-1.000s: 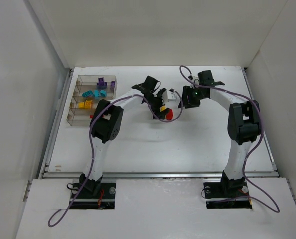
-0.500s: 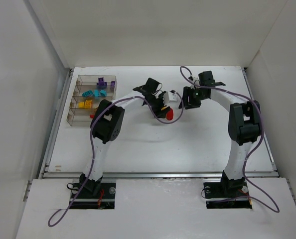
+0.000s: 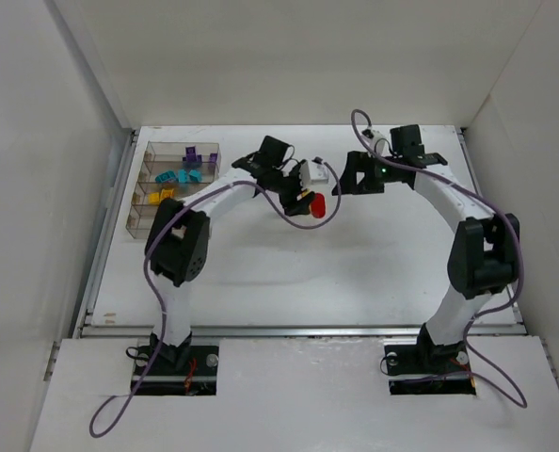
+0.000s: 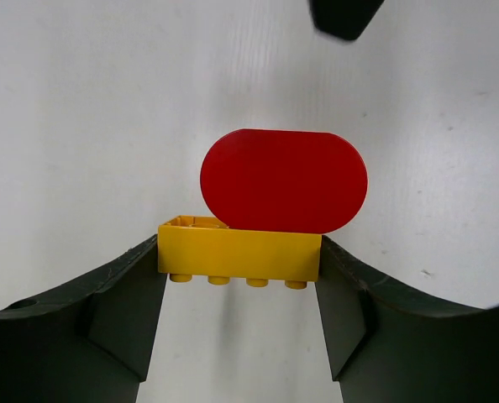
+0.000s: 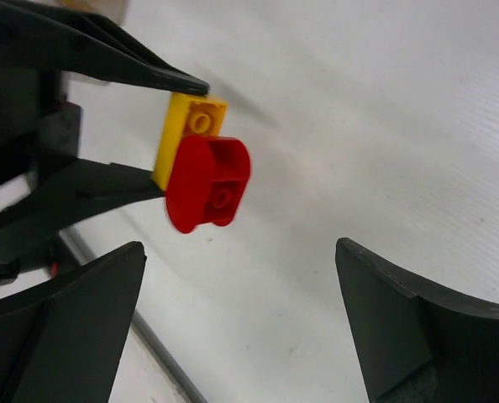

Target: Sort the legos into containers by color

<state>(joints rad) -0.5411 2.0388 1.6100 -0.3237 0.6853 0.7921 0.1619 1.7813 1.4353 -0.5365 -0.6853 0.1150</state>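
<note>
The left jaws are closed partway on the ends of a yellow brick (image 4: 238, 254) with a rounded red piece (image 4: 283, 180) snapped to it, over the middle of the worktop (image 3: 355, 273). The right jaws gape wide and empty just beside it (not touching). Far left, the tray (image 3: 146, 226) holds sorted bricks (image 3: 185, 175): purple, cyan and yellow in separate compartments

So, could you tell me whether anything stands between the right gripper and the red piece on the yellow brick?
Nothing visible does. The right gripper is open, with clear space between it and the red piece. The left gripper holds the yellow brick by its ends.
</note>
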